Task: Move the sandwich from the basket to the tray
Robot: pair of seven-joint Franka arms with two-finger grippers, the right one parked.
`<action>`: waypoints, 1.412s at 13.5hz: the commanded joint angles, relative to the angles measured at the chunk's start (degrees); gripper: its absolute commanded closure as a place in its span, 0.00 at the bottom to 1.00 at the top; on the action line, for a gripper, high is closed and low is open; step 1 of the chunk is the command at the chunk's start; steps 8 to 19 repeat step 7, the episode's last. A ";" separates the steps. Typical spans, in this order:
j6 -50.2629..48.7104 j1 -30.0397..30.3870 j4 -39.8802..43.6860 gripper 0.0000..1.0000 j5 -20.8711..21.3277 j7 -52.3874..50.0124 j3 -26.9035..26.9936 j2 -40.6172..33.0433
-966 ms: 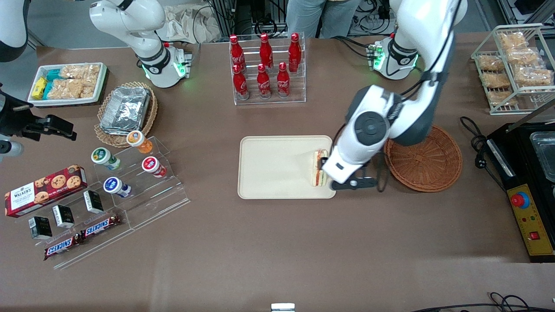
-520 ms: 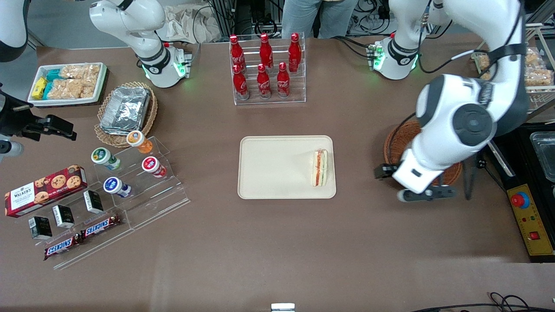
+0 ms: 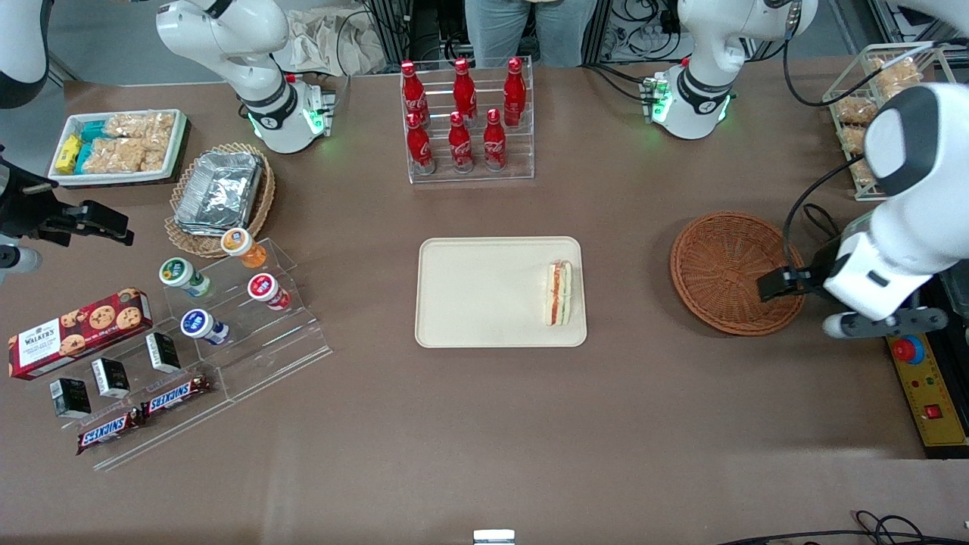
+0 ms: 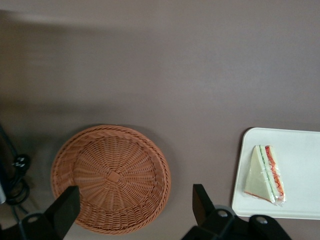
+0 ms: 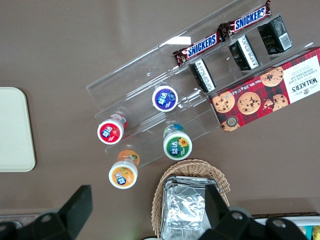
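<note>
The sandwich [image 3: 559, 293], a white wedge with red and green filling, lies on the cream tray [image 3: 484, 291] at the short edge nearest the basket. Nothing touches it. The reddish-brown wicker basket [image 3: 730, 265] sits empty toward the working arm's end of the table. My left gripper [image 3: 787, 282] hangs above the basket's rim, on the side away from the tray. The left wrist view shows the gripper [image 4: 132, 207] open and holding nothing, with the basket [image 4: 110, 175] under it, beside the tray [image 4: 300, 160] and the sandwich [image 4: 265, 174].
A clear rack of red cola bottles [image 3: 465, 113] stands farther from the front camera than the tray. A wire rack of snack bags [image 3: 893, 113], a black cable [image 3: 821, 227] and a control box with a red button [image 3: 920, 378] stand near the basket. Toward the parked arm's end are yoghurt cups [image 3: 219, 288] and a foil-filled basket [image 3: 219, 189].
The left arm left the sandwich on the tray and swung away, past the basket, toward its own end of the table. The sandwich has stayed where it was put.
</note>
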 commanded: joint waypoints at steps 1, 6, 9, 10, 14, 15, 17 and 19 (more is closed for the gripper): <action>-2.85 0.79 -0.05 0.00 0.80 0.54 -0.28 -4.75; -10.77 4.12 6.81 0.00 0.28 0.63 -2.21 -5.12; -10.77 5.09 6.73 0.00 0.10 0.72 -3.34 -5.20; -10.77 5.09 6.73 0.00 0.10 0.72 -3.34 -5.20; -10.77 5.09 6.73 0.00 0.10 0.72 -3.34 -5.20; -10.77 5.09 6.73 0.00 0.10 0.72 -3.34 -5.20; -10.77 5.09 6.73 0.00 0.10 0.72 -3.34 -5.20; -10.77 5.09 6.73 0.00 0.10 0.72 -3.34 -5.20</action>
